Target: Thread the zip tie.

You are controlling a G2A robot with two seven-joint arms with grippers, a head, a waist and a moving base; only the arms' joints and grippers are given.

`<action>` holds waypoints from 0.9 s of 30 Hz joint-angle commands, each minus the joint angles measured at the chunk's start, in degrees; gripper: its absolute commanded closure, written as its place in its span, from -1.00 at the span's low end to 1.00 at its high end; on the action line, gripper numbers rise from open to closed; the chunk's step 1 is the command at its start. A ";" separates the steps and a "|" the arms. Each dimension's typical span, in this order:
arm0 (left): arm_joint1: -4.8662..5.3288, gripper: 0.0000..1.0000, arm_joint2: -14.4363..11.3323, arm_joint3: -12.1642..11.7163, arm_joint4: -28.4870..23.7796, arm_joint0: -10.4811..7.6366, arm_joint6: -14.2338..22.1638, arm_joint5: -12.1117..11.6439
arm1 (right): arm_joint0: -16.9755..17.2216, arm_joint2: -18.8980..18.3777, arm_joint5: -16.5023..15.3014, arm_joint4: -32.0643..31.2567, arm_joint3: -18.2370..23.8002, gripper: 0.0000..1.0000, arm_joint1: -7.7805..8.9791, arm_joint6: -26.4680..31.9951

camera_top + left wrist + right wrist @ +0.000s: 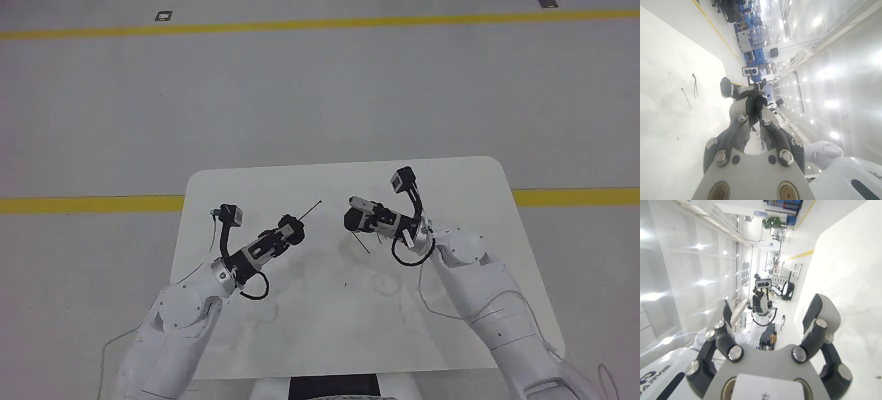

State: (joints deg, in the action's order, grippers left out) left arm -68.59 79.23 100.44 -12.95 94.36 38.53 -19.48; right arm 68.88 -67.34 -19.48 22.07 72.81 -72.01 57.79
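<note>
- In the top view, a small dark speck (347, 283) lies on the white desk (450, 185) at lower centre.
- Left of centre, the left gripper (295, 229) is closed tight on a thin dark zip tie (312, 211). The tie sticks out past the fingertips toward the upper right.
- Right of centre, the right gripper (770, 301) faces the left one across a small gap. Its jaws stand wide apart with nothing between them.
- In the left wrist view, two loose ties lie flat on the desk at the left middle of the frame. The folded zip tie (695, 87) and the straight zip tie (686, 98) are just beside each other but not touching.
- Beyond the desk lies grey floor (300, 100). One yellow line (90, 204) crosses at mid-height, and a farther yellow line (300, 24) runs along the top edge.
</note>
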 commanded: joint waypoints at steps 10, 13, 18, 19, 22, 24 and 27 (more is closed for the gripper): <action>0.19 1.00 0.63 -0.65 -0.50 -0.04 3.88 0.00 | -0.45 0.17 0.00 1.22 -0.55 -1.00 -0.04 2.59; 0.28 1.00 -0.12 -2.04 0.11 -1.23 3.98 1.27 | -0.15 0.77 0.68 3.98 -0.86 -1.00 -0.05 6.26; 1.03 1.00 1.23 -7.82 -8.16 -3.56 14.38 0.97 | -3.22 0.86 0.64 15.97 -10.48 -1.00 -0.17 21.85; 1.20 1.00 1.63 -8.67 -8.88 -3.75 15.88 0.66 | -3.78 1.55 0.46 16.55 -11.40 -1.00 -0.23 21.85; 1.63 1.00 2.38 -10.98 -12.47 -4.08 20.75 0.36 | -5.30 4.36 0.10 17.98 -13.04 -1.00 -0.08 21.85; 1.88 1.00 2.35 -11.91 -13.28 -4.29 23.61 0.30 | -6.17 6.56 0.21 18.30 -13.49 -1.00 0.30 21.85; 2.17 1.00 1.82 -13.04 -13.92 -4.76 26.48 0.21 | -7.82 10.25 0.08 19.43 -14.34 -1.00 1.06 21.85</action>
State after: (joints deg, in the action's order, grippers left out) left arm -66.48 81.30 87.73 -26.58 89.74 64.19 -19.28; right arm 61.60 -58.35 -19.40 41.09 58.73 -71.18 79.62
